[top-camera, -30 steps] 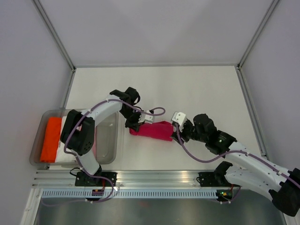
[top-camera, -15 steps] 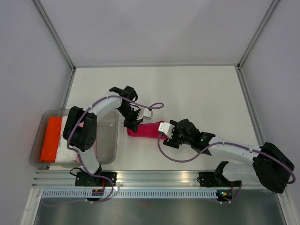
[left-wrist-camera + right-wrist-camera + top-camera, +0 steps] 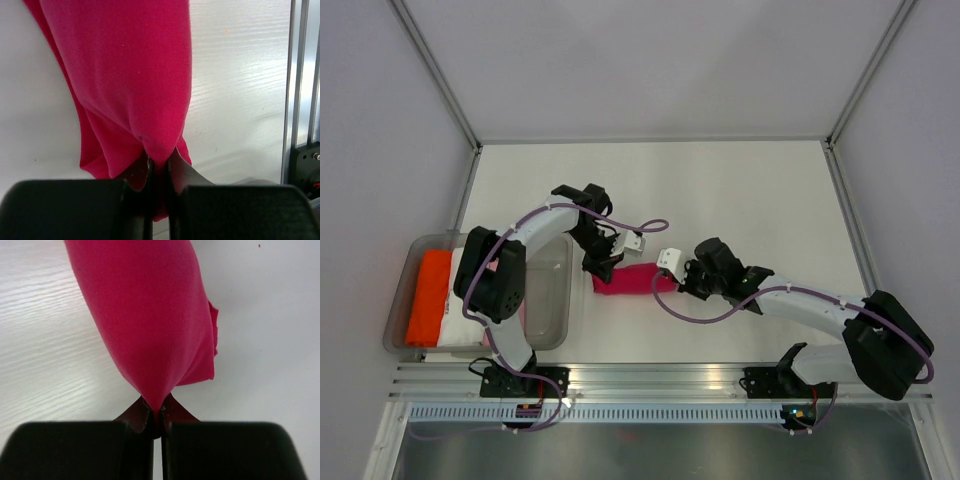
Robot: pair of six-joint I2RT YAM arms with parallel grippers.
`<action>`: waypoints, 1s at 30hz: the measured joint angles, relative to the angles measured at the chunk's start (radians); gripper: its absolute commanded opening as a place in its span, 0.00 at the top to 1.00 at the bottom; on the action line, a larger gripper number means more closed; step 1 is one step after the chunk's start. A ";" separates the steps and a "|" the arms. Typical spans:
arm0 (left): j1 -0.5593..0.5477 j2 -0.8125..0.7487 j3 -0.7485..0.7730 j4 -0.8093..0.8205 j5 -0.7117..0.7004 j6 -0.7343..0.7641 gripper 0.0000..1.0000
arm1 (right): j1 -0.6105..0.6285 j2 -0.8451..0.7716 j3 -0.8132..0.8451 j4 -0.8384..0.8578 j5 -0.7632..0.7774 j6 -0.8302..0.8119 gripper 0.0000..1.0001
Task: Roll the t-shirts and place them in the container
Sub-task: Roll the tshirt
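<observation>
T-shirt (image 3: 632, 281) (tub (image 3: 552, 300) overhead only)

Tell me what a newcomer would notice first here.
A rolled magenta t-shirt lies in the middle of the table, with the left gripper and the right gripper each shut on one end of it. At the left edge, a clear tub holds an orange cloth.
</observation>
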 measured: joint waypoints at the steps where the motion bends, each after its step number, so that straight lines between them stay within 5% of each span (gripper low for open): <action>1: 0.000 0.000 0.000 -0.004 0.002 0.004 0.88 | -0.010 -0.021 0.010 -0.030 -0.032 0.005 1.00; 11: -0.001 -0.021 -0.024 -0.063 0.009 0.053 0.76 | -0.022 -0.093 0.080 -0.261 -0.370 0.153 1.00; 17: 0.000 -0.021 -0.030 -0.062 0.001 0.052 0.68 | -0.095 -0.034 0.073 -0.245 -0.510 0.295 1.00; 30: 0.000 -0.014 -0.020 -0.041 -0.041 0.044 0.70 | -0.175 0.110 0.038 -0.163 -0.635 0.592 1.00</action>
